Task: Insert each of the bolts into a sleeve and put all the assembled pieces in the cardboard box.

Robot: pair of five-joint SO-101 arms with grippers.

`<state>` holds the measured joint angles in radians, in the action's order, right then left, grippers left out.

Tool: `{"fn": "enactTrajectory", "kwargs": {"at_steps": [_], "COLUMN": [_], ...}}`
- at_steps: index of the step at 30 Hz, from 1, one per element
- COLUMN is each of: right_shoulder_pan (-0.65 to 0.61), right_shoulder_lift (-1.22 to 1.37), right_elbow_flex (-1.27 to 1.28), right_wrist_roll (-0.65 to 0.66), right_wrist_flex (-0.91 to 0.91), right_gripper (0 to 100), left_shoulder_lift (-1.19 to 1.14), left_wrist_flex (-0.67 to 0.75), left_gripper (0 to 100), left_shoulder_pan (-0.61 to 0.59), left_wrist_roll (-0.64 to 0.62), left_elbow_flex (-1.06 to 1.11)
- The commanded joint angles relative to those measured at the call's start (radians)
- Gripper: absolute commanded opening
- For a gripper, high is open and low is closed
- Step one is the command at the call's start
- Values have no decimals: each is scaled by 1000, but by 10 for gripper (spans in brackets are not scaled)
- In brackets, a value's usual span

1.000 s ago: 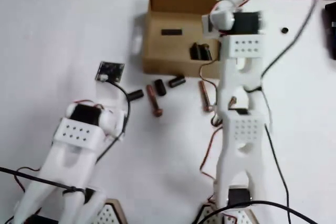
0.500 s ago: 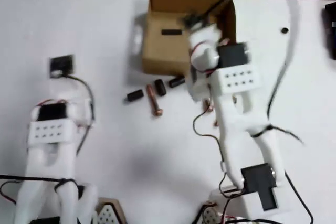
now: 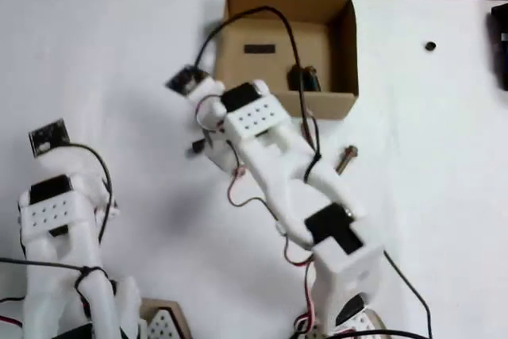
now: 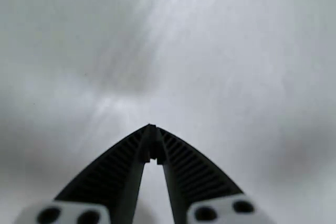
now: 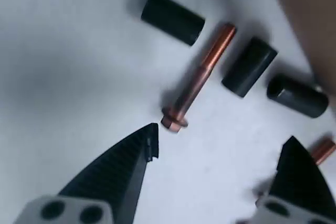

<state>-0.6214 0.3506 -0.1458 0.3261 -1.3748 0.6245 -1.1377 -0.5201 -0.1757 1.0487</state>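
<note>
**A:** What can go wrong from here?

**B:** The right gripper hangs wide open and holds nothing. One fingertip is just beside the head of the copper bolt. The bolt is round and lies flat on the white table. I think that if a finger touches the head before the jaws close, the bolt will roll or turn away. Also, one of the three black sleeves lies just beside the bolt's shaft. A closing grip could catch both, or push that sleeve aside.

**A:** And the other arm?

**B:** The left gripper is fully closed and empty, above bare table. The left arm sits at about 8 o'clock on the table, well apart from the pieces.

**A:** What is hard to see?

**B:** From above, the right arm covers the loose bolt and sleeves. The cardboard box stands at 12 o'clock. Dark pieces lie inside it, but I cannot tell how many, or whether bolts are in them. A second bolt lies at 5 o'clock from the box, apart from it.
</note>
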Motion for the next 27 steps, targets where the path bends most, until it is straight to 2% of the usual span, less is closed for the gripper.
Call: {"fn": "enactTrajectory", "kwargs": {"at_steps": [1,5,11,14,21,27], "right_shoulder_pan": [7,51,65,67,94,116], "right_shoulder_lift": [41,108,196,222,255,249], "right_elbow_flex": [-118,-198,-279,-298,-301,-299], "right_wrist_roll": [-38,-58,-58,-58,-121,-121], "right_wrist_flex": [41,50,44,47,82,77], "right_gripper": [351,315,96,34,88,135], "left_shoulder_lift": [14,14,14,14,14,14], "left_wrist_flex": [3,3,3,3,3,3], "left_gripper": [22,22,22,22,22,22], "left_shoulder_pan": [-9,-9,-8,-6,-6,-5], "left_wrist_roll": [2,2,2,2,2,2], "left_elbow_flex": [-1,-1,-2,-2,-2,-1]}}
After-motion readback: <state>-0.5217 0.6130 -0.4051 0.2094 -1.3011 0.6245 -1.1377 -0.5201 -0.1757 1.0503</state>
